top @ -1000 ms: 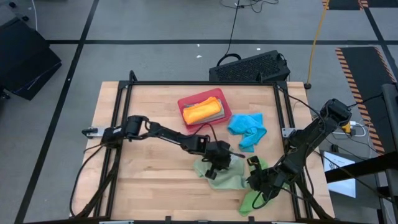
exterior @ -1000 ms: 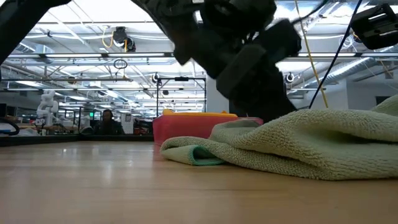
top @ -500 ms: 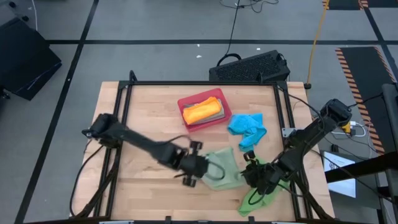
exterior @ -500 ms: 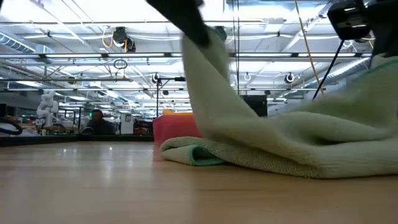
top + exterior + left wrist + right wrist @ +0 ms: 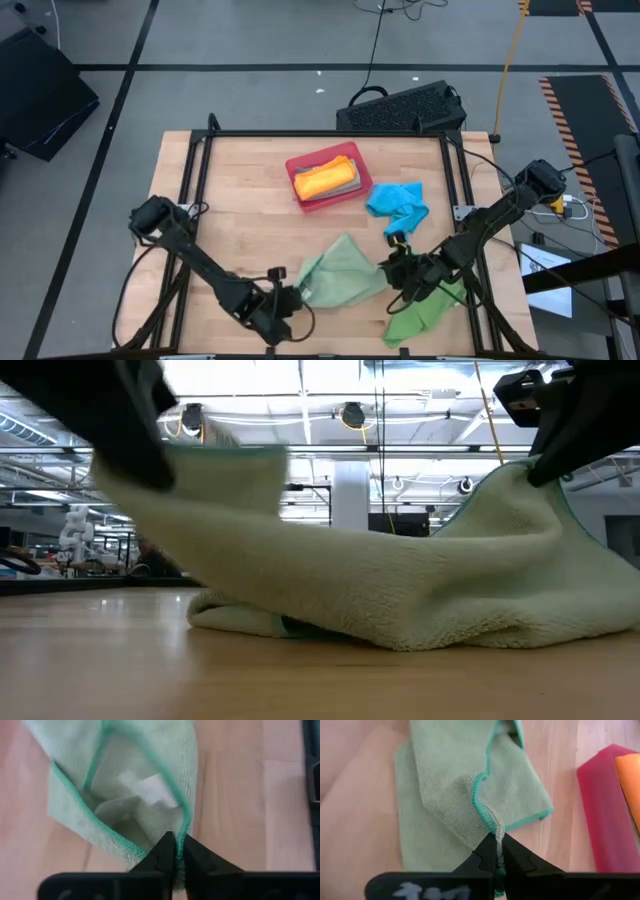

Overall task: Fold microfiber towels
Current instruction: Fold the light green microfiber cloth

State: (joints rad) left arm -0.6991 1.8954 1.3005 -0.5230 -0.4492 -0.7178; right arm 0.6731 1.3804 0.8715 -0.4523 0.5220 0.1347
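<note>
Sage green towel (image 5: pixel 340 278) stretched between both arms near the table's front edge. Left gripper (image 5: pixel 290 298) pinches its left corner, right gripper (image 5: pixel 392 272) pinches the right edge, lifted. Bright green towel (image 5: pixel 425 312) lies beside it; blue towel (image 5: pixel 398 208) and red tray (image 5: pixel 345 192) further back.
</note>
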